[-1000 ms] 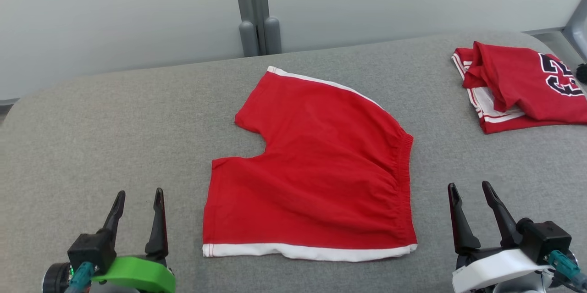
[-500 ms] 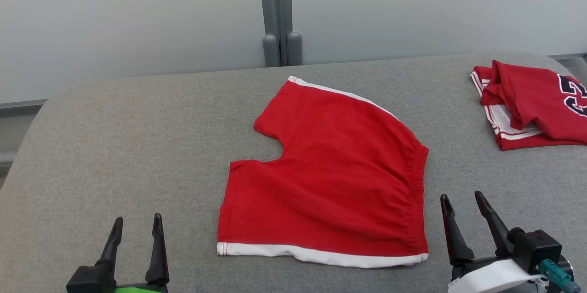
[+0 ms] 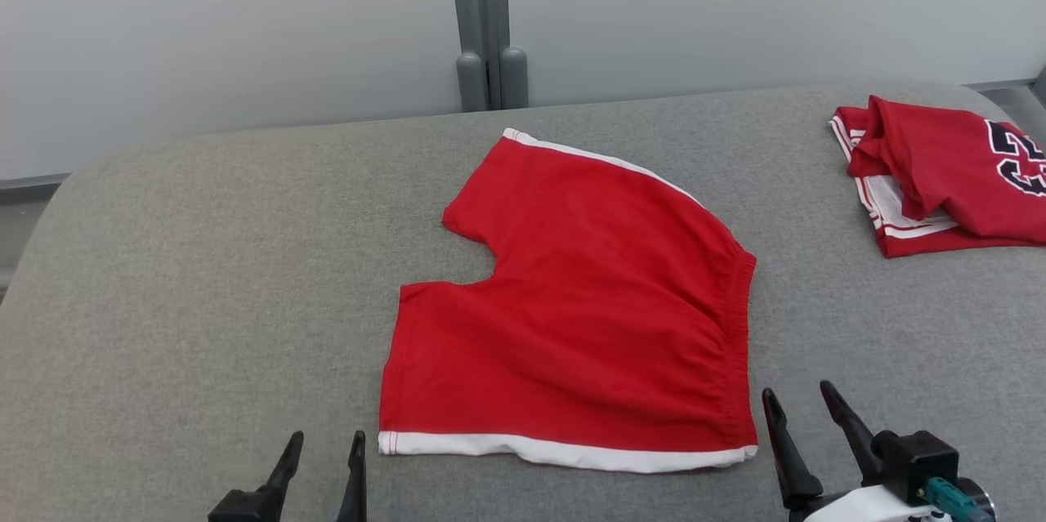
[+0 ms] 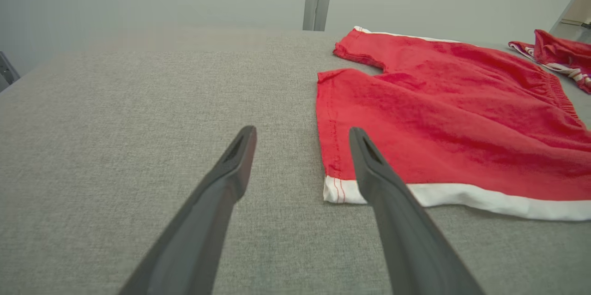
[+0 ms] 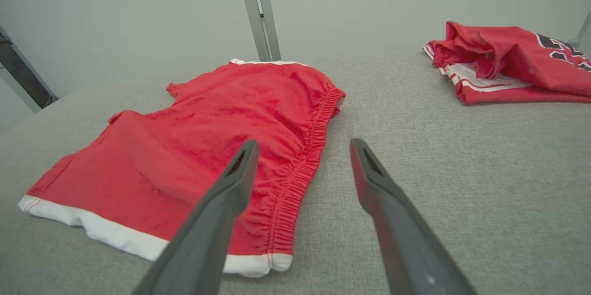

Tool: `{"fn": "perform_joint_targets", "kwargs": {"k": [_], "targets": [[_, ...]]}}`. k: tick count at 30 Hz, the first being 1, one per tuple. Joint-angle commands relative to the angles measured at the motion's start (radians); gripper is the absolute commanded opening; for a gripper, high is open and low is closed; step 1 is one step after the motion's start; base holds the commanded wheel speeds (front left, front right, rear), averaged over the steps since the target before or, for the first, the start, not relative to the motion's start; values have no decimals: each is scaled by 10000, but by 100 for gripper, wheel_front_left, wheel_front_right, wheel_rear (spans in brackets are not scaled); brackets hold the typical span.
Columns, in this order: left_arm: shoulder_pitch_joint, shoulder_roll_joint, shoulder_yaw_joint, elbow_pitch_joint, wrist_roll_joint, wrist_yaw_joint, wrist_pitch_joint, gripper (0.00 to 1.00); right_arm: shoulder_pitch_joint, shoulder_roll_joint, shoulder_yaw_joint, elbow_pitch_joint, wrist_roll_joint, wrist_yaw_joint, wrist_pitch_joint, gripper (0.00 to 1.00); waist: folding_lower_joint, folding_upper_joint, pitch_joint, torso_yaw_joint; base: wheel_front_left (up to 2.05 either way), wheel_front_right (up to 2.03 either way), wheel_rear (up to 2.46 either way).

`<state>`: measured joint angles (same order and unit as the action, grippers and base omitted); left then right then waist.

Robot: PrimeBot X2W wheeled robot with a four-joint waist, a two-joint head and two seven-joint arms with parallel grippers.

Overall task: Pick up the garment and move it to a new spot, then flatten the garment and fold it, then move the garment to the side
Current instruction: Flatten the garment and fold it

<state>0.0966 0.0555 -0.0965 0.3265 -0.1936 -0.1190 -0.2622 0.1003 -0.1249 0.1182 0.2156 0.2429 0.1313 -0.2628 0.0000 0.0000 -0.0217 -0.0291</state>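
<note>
Two red garments on grey worktop (image 3: 204,261): shorts (image 3: 572,301) flat at centre, folded jersey (image 3: 948,179) at far right corner. Left fingers (image 3: 355,473) and right fingers (image 3: 784,448) both stood apart, empty, flanking the shorts' near hem.

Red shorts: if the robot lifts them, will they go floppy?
Probably floppy: the red shorts lie limp with soft wrinkles. Likely light, since the cloth looks thin. Pushed, they would probably bunch up on the rough grey surface rather than slide.
</note>
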Motion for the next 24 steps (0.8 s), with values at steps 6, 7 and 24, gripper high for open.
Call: {"fn": "perform_joint_targets", "kwargs": {"k": [6, 7, 24], "targets": [[-564, -15, -501, 1237, -308, -89, -27, 100, -278, -27, 411, 1025, 100, -15, -22, 100, 0, 0, 266, -108, 0, 0, 0], [-677, -21, -577, 1462, -298, -99, -27, 100, -344, -17, 510, 1218, 65, -16, -23, 100, 0, 0, 314, -134, 0, 0, 0], [-2343, -32, -1225, 4110, -958, -127, -7, 100, -1678, 329, 1491, 3537, 573, -16, -22, 100, 0, 0, 943, -386, 0, 0, 0]]}}
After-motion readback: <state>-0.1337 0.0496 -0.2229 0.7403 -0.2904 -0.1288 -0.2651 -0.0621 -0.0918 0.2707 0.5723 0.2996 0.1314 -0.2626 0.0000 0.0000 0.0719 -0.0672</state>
